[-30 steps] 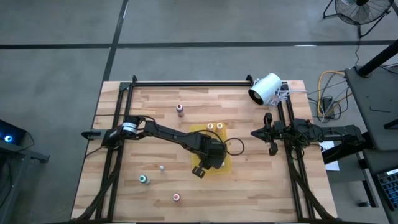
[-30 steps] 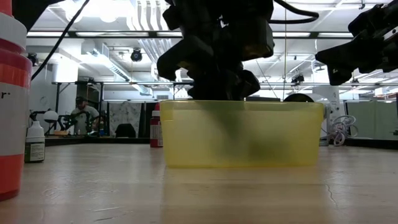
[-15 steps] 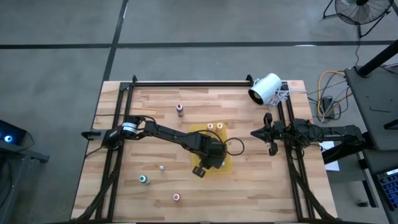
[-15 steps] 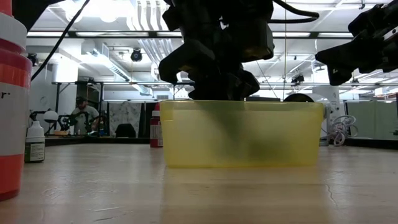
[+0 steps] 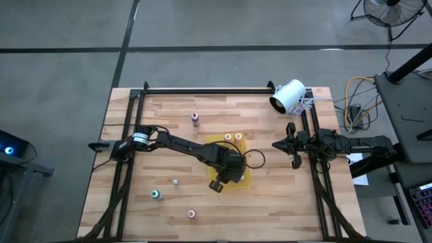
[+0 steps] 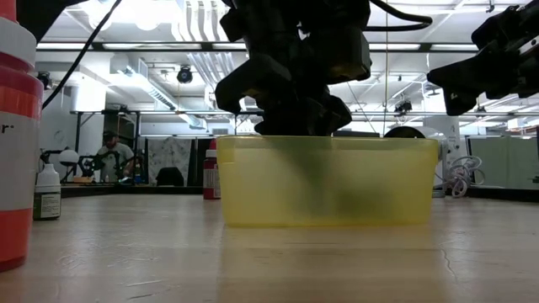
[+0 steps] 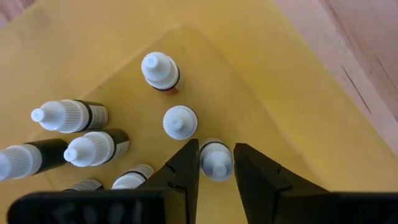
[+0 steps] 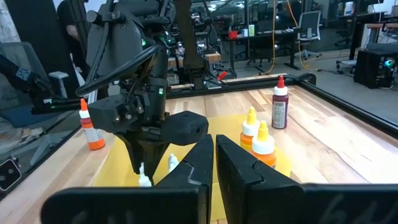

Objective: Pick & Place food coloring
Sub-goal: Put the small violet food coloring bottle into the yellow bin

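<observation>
Loosely, left end effector (image 7: 216, 163) straddles bottle (image 7: 216, 163) (upright) —

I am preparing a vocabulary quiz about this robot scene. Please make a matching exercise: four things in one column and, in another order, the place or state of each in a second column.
Things:
1. left gripper
2. right gripper
3. yellow bin
4. maroon-topped bottle

Places or states:
A. standing alone on the bare wood, toward the table's far edge
B. shut, waiting at the table's right side
C. mid-table, holding white-capped bottles
D. down inside the bin, fingers either side of a small bottle

Pairs: 1-D, 2-B, 3-C, 4-A
</observation>
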`<state>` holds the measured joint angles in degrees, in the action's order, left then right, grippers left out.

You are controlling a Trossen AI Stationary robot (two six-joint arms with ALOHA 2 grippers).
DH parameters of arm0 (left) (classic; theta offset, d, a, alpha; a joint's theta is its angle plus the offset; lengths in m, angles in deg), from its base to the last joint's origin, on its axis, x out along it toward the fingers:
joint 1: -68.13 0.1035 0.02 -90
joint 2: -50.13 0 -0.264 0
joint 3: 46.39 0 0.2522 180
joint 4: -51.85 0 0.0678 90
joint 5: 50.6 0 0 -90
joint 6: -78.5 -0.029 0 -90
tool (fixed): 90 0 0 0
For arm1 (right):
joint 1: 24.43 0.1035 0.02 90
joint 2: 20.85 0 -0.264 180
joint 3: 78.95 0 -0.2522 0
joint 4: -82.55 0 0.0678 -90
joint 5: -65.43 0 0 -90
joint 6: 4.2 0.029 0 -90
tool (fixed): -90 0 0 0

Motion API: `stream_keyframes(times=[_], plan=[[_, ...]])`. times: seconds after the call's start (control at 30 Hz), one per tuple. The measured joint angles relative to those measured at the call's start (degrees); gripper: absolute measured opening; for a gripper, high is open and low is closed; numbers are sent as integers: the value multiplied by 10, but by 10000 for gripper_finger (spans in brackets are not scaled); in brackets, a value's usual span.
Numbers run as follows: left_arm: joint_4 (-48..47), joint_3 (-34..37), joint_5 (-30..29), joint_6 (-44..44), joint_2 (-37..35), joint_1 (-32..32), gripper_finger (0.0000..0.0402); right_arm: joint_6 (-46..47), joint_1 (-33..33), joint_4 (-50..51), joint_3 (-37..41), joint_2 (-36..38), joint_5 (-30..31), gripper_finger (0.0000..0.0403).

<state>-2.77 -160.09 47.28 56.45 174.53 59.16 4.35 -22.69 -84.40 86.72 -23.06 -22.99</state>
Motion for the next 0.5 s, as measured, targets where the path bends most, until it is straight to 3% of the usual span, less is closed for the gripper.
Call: stream_keyframes(times=[0.5], plan=[[-8,0,0,1,0,0,74,0,0,0,0,1,0,13]])
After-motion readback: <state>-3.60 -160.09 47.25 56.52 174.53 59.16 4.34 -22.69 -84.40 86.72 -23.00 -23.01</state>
